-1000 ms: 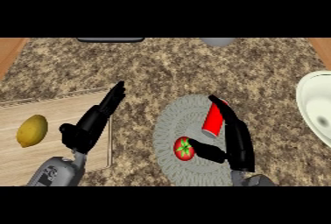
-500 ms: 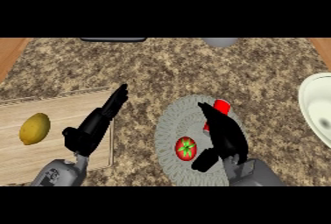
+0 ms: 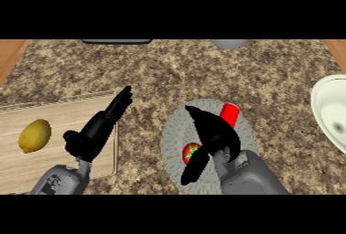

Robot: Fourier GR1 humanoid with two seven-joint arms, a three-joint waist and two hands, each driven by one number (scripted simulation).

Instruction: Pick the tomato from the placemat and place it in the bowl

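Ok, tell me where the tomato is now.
The tomato lies low in the head view, just right of centre, on the round grey placemat, partly hidden under the right hand; the white bowl sits at the right edge.

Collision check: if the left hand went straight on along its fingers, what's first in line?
Way looks free: the left hand points up and slightly right over speckled counter, passing left of the placemat. Its height above the counter is unclear.

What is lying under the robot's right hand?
A tomato on a round grey placemat. The right hand covers much of the tomato; whether it touches cannot be seen.
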